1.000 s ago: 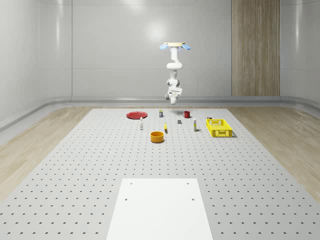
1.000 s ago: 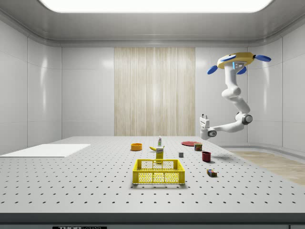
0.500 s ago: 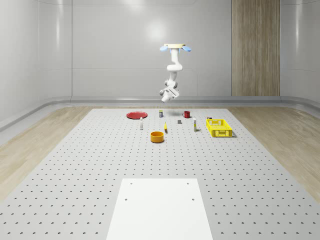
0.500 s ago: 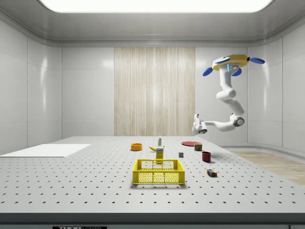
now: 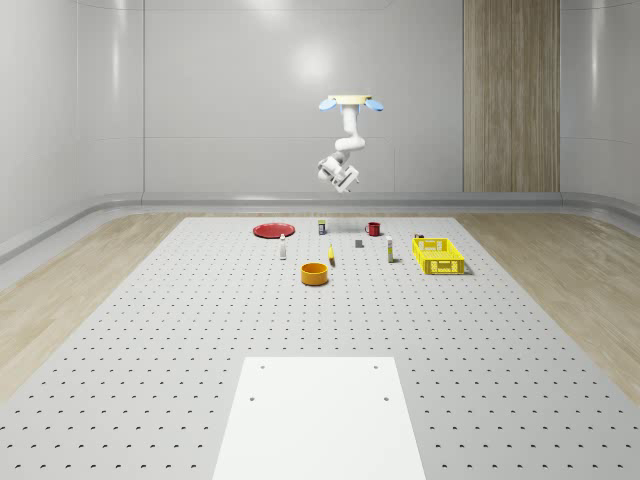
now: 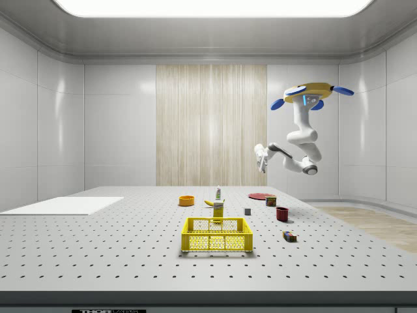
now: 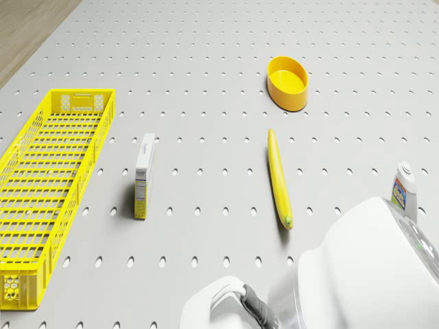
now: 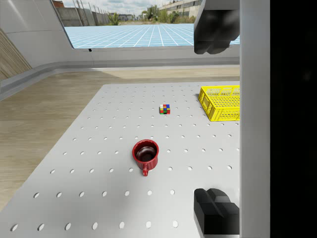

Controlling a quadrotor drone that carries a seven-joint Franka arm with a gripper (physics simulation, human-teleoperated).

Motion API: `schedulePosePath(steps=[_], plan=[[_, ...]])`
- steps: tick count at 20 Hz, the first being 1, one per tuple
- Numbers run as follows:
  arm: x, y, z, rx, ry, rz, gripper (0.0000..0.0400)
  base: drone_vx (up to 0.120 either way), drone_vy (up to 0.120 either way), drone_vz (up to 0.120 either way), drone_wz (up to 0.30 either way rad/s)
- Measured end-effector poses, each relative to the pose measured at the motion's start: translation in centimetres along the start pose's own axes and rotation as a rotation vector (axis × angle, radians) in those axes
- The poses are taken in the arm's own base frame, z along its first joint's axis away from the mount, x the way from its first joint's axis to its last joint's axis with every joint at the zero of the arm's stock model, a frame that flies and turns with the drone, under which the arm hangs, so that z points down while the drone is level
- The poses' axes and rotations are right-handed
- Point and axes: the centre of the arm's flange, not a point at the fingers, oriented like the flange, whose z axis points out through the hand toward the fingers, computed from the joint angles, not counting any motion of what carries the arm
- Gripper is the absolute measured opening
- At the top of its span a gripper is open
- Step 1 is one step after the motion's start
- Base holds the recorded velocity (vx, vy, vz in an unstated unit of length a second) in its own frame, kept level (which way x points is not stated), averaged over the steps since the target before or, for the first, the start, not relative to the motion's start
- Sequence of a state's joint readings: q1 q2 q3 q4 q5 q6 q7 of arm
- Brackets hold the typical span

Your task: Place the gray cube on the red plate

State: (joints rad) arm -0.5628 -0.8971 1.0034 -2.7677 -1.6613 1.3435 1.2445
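Note:
The gray cube (image 5: 359, 242) is a small block on the perforated table, between the red mug (image 5: 373, 228) and the banana (image 5: 331, 256); the side view has the gray cube (image 6: 247, 211) behind the yellow basket. The red plate (image 5: 272, 230) lies flat at the table's far left, apart from the cube; the side view shows the red plate (image 6: 260, 195) far back. The drone (image 5: 350, 102) hovers high over the table's far part. Its arm is folded, and the gripper (image 5: 336, 177) hangs well above the table, gripper (image 6: 260, 158) open and holding nothing. In the wrist view the fingers (image 8: 214, 209) stand wide apart.
A yellow basket (image 5: 438, 255), a small box (image 5: 388, 250), an orange bowl (image 5: 315, 273), a bottle (image 5: 283, 248) and a can (image 5: 322, 227) stand around the cube. A colored puzzle cube (image 8: 165, 109) lies beyond the red mug (image 8: 146, 153). A white sheet (image 5: 320, 415) covers the near table.
The arm has folded upward, lifting the gripper and swinging it toward the side view's left. The drone has drifted slightly the same way. The table's objects have not moved.

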Motion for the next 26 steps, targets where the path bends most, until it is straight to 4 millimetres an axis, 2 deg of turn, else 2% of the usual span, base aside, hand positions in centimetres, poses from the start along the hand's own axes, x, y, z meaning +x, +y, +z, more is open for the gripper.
schedulePosePath(steps=[4, 9, 17, 22, 26], plan=[[-2.3, -2.3, 0.5, -0.231, 0.235, -0.008, 0.0400, 0.110, 0.000, -0.120, 0.000], [-3.6, -3.5, 1.2, -0.366, 0.375, -0.014, 0.0400, 0.064, 0.000, -0.120, 0.000], [-4.2, -4.1, 1.8, -0.436, 0.450, -0.017, 0.0400, 0.120, 0.000, -0.115, 0.000], [-4.3, -4.2, 1.9, -0.449, 0.464, -0.017, 0.0400, 0.120, 0.080, 0.000, 0.000], [-4.3, -4.2, 1.9, -0.453, 0.469, -0.017, 0.0400, 0.010, 0.000, -0.120, 0.000]])
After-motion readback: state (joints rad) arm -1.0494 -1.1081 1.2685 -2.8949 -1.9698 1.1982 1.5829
